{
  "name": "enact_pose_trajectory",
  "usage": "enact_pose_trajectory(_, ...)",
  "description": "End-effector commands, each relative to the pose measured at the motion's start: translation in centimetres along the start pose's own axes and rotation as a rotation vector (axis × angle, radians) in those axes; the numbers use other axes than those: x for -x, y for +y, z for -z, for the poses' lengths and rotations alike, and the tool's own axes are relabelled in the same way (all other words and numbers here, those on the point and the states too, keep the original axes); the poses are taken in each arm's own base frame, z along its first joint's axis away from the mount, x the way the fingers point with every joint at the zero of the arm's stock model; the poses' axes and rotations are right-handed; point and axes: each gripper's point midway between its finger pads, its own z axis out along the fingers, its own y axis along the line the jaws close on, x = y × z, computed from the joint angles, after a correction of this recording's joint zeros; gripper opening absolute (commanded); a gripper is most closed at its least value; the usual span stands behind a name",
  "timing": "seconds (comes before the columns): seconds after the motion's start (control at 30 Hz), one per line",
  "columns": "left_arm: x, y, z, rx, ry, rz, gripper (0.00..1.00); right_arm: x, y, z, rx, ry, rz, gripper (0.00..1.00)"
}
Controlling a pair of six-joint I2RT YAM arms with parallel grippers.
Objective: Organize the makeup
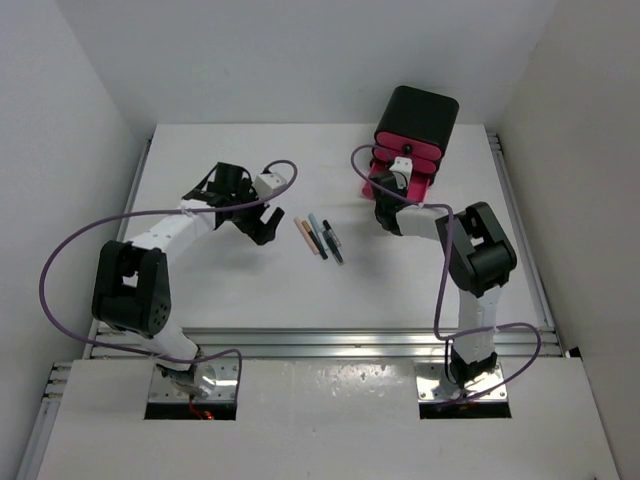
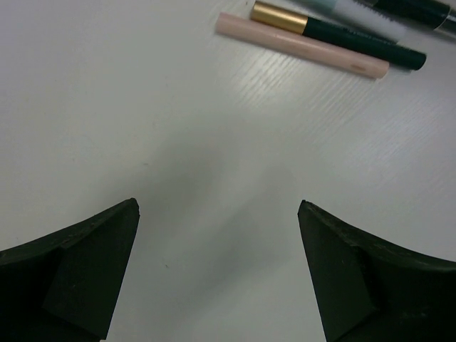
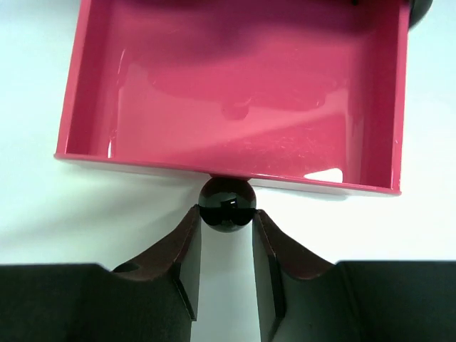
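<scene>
Several thin makeup pencils lie side by side mid-table, among them a beige one [image 1: 310,238], a teal one [image 1: 319,233] and a black one [image 1: 333,241]. The left wrist view shows the beige pencil [image 2: 303,45] and a dark one with a gold band [image 2: 335,32] at its top edge. My left gripper [image 1: 262,228] is open and empty, just left of the pencils. My right gripper [image 1: 386,205] is shut on the black knob [image 3: 226,204] of an open, empty pink drawer [image 3: 235,92]. The compact, sponge and palettes are out of view.
The black box with pink drawers [image 1: 412,135] stands at the back right, its lowest drawer [image 1: 383,183] pulled out towards the right arm. White walls close in the table [image 1: 230,290] on three sides. A metal rail [image 1: 330,342] runs along the near edge.
</scene>
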Motion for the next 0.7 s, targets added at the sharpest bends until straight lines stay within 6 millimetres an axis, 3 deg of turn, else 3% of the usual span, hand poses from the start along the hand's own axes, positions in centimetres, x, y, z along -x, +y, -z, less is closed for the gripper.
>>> enact_pose_trajectory(0.0,-0.1,1.0,1.4,0.105,-0.033,0.084,1.0,1.2,1.8,2.6,0.057,-0.017,-0.078,0.01)
enact_pose_trajectory(0.03,-0.3,1.1,1.4,0.122,-0.038,0.092,1.0,0.9,1.9,2.9,0.061,-0.011,-0.076,0.08)
enact_pose_trajectory(0.1,-1.2,1.4,1.8,0.169,-0.03,0.121,1.0,0.3,1.9,3.1,0.068,0.003,-0.066,0.4)
enact_pose_trajectory(0.13,-2.8,1.1,1.4,0.173,0.007,0.141,1.0,0.2,1.9,3.2,0.067,0.006,-0.067,0.5)
enact_pose_trajectory(0.2,-3.8,2.0,1.7,0.239,0.021,0.183,1.0,0.1,2.1,3.5,0.092,0.028,-0.04,0.64)
enact_pose_trajectory(0.23,-4.6,1.8,1.9,0.252,0.034,0.2,1.0,0.0,2.4,3.7,0.103,0.033,-0.025,0.88)
enact_pose_trajectory(0.27,-4.9,1.8,2.2,0.267,0.036,0.213,1.0,-0.1,2.8,4.2,0.139,0.047,0.024,1.0)
enact_pose_trajectory(0.33,-6.1,2.1,2.4,0.312,0.054,0.262,1.0,0.2,3.5,5.3,0.178,0.044,0.077,1.0)
enact_pose_trajectory(0.47,-8.5,1.8,3.0,0.363,0.094,0.301,0.98,0.3,4.5,8.6,0.286,0.04,0.343,1.0)
enact_pose_trajectory(0.57,-10.6,1.1,3.4,0.382,0.118,0.313,0.97,-0.9,6.3,10.4,0.446,0.105,0.451,1.0)
enact_pose_trajectory(0.6,-10.4,1.0,3.7,0.389,0.098,0.31,0.96,-0.4,8.8,11.7,0.594,0.117,0.463,1.0)
enact_pose_trajectory(0.63,-10.7,0.4,3.5,0.383,0.088,0.298,0.95,-2.2,9.4,12.5,0.677,0.193,0.5,0.97)
enact_pose_trajectory(0.67,-10.6,0.4,3.7,0.395,0.077,0.28,0.95,-1.9,9.4,12.4,0.677,0.196,0.513,0.92)
